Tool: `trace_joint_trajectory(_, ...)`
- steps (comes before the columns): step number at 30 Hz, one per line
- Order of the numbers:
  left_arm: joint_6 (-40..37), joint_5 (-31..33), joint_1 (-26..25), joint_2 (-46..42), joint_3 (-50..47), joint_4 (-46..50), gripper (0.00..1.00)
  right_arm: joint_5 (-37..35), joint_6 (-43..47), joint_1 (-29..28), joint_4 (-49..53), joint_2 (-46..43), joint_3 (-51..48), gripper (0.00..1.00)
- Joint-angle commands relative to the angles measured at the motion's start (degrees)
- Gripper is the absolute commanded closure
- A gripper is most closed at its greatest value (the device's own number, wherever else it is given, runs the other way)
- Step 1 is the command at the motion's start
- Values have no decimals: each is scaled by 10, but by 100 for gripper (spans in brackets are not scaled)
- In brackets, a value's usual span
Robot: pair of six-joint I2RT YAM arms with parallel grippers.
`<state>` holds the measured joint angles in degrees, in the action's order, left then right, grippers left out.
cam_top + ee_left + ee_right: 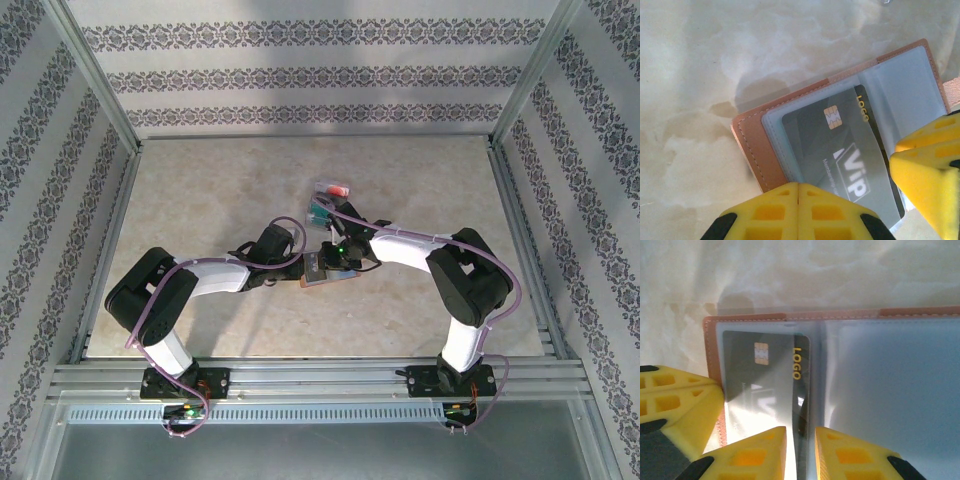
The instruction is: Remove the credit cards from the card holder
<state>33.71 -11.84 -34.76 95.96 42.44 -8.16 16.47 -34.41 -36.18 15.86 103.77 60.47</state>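
The card holder [320,272] lies open in the middle of the pale table [200,200], between the two arms, with a dark card [765,375] marked VIP and LOGO in its clear pocket. The left gripper [798,192] has its yellow fingers pressed tight together at the holder's brown edge, and I can't tell if they pinch it. The right gripper [800,432] has just a thin gap with the dark card's edge in it, but I can't tell if it squeezes.
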Motion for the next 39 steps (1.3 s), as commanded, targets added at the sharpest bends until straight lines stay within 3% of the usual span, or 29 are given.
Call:
trace_joint_trajectory(1,4,-1,7,11,3,17,95,-12,-7,4,3,7,-8,77)
trace_joint_trajectory(10,2,-2,7,14,3,18,96,50,-30,11,-68,14,-26,77)
trace_joint_trajectory(19,2,-4,7,16,3,18,98,65,-39,18,-92,11,-44,77)
trace_joint_trajectory(31,2,-4,7,19,2,20,99,220,-111,36,-330,-13,-113,84)
trace_joint_trajectory(39,1,0,7,13,-2,22,99,237,-126,38,-363,-20,-129,83)
